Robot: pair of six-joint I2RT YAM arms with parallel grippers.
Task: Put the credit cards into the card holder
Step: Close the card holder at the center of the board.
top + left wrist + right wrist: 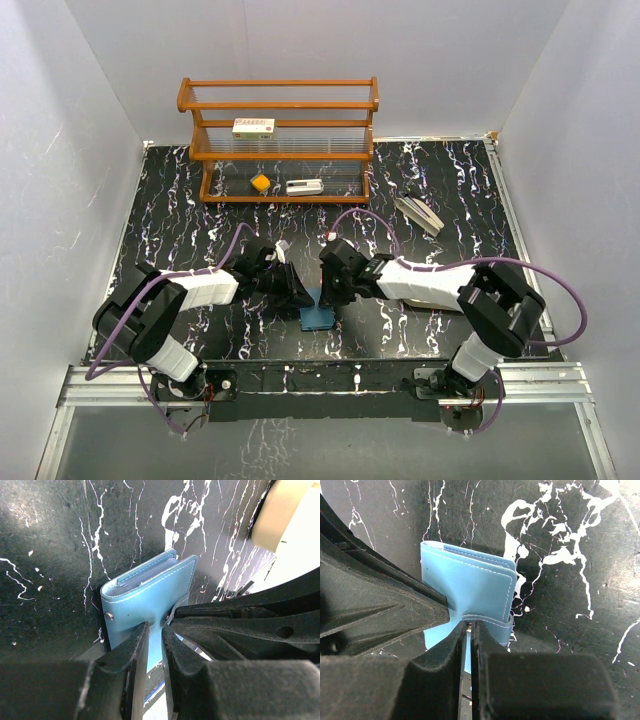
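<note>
Surface: black marbled table (170, 210), white walls.
Holder (145, 595): folded shut, near centre, between both grippers.
Left gripper (155, 630): jaws narrow, pinching the holder's edge.
Right gripper (469, 630): jaws almost closed, nipping its clasp edge.
Cards (420, 213): probably already in the holder.
Progress: unfinished, it seems.
Hidden: the holder's contents.

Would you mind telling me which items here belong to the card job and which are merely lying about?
For the job:
- card holder, pinched by the left gripper and the right gripper
- credit cards, probably inside the card holder

Lying about:
- wooden shelf
- white box
- orange item
- pale item
</note>
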